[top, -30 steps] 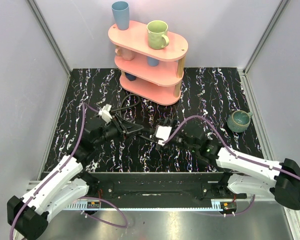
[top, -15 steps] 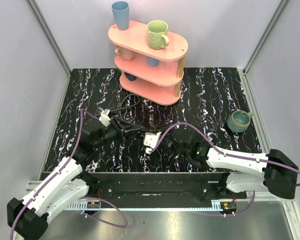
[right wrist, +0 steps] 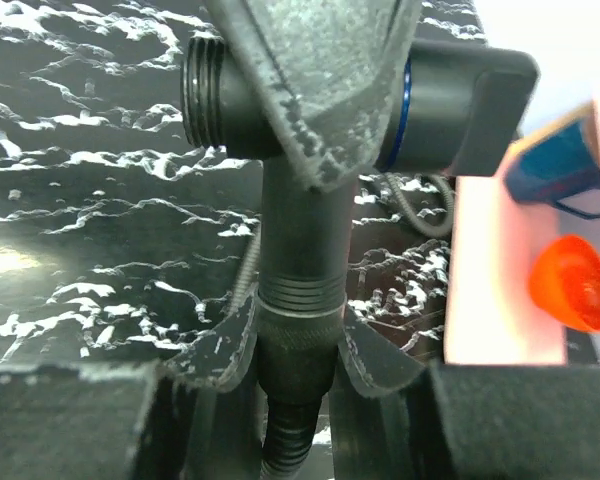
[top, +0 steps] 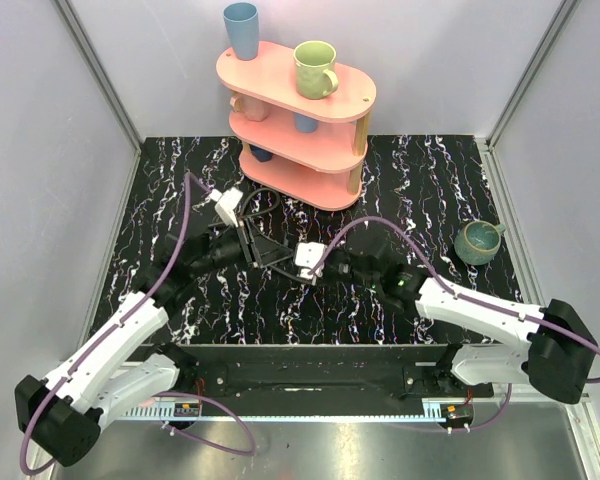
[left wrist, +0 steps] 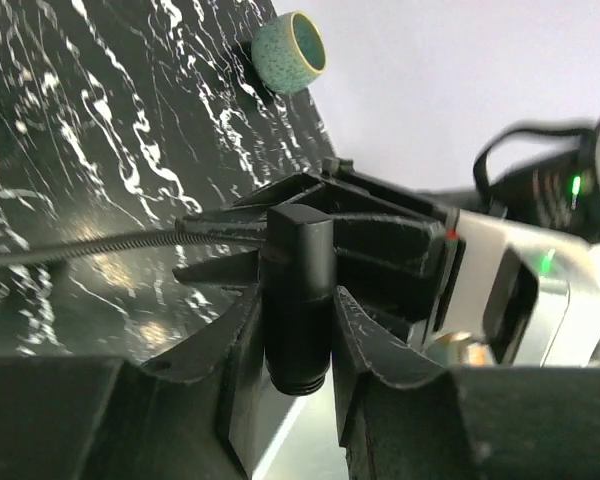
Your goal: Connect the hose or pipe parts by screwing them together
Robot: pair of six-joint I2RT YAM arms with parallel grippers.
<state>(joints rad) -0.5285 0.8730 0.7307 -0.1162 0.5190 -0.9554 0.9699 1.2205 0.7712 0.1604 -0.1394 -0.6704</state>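
My left gripper [left wrist: 298,310] is shut on a black cylindrical pipe fitting [left wrist: 298,270] with a threaded end pointing toward its wrist. My right gripper [right wrist: 298,325] is shut on the knurled nut [right wrist: 298,345] at the end of the black hose. That nut sits at the foot of a T-shaped fitting [right wrist: 300,220] with a threaded port [right wrist: 205,92]. In the top view the left gripper [top: 248,243] and the right gripper [top: 288,260] meet nose to nose above the table's middle. The thin black hose [top: 265,205] loops behind them toward the shelf.
A pink three-tier shelf [top: 330,100] with cups stands at the back centre, close behind the grippers. A teal mug [top: 476,241] sits at the right of the dark marbled table [top: 430,180]. Grey walls close in both sides.
My right gripper has shut on the hose nut. The left arm has swung up and toward the shelf with its fitting, and the right gripper has followed it back.
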